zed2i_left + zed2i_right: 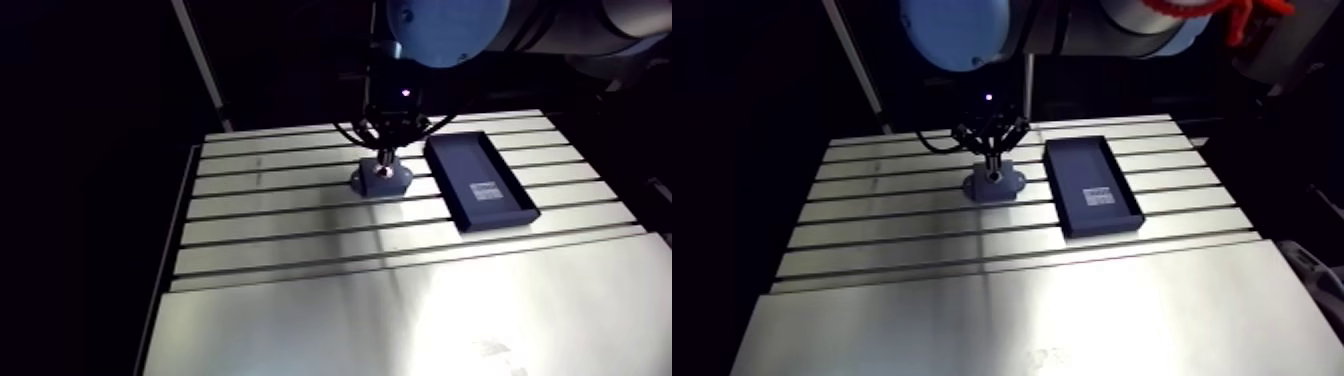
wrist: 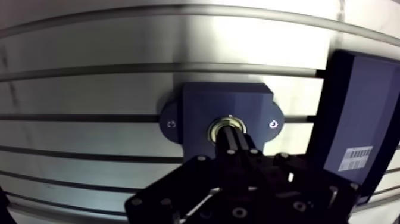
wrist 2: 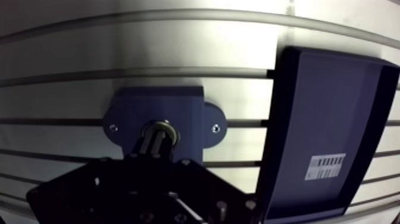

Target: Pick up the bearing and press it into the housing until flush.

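The counter (image 2: 89,89) is pale silver aluminium, striped by thin dark parallel slots. The housing (image 2: 202,101) is a matt dark blue, with a small silvery screw in each of its two ears. At the housing's centre the bearing (image 2: 221,121) shows as a shiny silver ring. Beside the housing, the tray (image 3: 333,101) is dark navy and carries a white label (image 3: 325,165) printed with black barcode stripes. Over the housing, the gripper (image 2: 235,140) is black, dotted with small grey bolt heads.
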Motion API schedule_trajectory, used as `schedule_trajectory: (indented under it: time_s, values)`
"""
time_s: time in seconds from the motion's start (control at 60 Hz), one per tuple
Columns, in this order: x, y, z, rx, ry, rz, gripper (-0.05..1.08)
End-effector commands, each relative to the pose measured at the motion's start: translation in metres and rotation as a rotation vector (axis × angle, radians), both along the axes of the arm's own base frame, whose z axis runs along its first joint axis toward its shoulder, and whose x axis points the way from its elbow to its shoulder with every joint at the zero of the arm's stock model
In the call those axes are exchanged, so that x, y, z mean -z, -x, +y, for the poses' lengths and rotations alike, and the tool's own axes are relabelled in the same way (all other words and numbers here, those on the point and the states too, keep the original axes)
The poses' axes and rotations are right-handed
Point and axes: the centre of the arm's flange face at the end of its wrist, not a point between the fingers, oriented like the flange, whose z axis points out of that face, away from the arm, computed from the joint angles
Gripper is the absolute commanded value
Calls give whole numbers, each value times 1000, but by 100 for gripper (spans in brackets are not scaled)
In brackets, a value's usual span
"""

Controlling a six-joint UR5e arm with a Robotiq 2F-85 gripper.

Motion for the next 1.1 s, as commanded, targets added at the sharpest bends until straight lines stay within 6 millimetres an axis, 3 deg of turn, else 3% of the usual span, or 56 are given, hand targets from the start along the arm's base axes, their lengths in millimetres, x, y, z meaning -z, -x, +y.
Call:
schedule_trajectory:
  time_s: [0.017, 0.367, 0.383, 0.4, 0.417, 0.433, 0.467, 0.667, 0.767, 0.883, 1.1]
  values:
    - [-12, 3, -1, -3, -4, 10, 89]
    - [-41, 4, -6, -14, -7, 17, 85]
    - [-42, 5, -5, -11, -7, 9, 69]
    - [-44, 4, -5, -11, -8, -4, 36]
    - [-44, 4, -5, -11, -8, -4, 36]
    - [-44, 2, -5, -13, -11, -25, 6]
    - [-46, 1, -3, -14, -14, -35, 1]
    - [-75, -4, -4, -57, 3, -84, 0]
    - [-100, -3, -3, -51, 11, -103, 0]
    - [-145, -2, -1, -44, 8, -83, 0]
    - [-196, -11, -5, -45, 8, -85, 0]
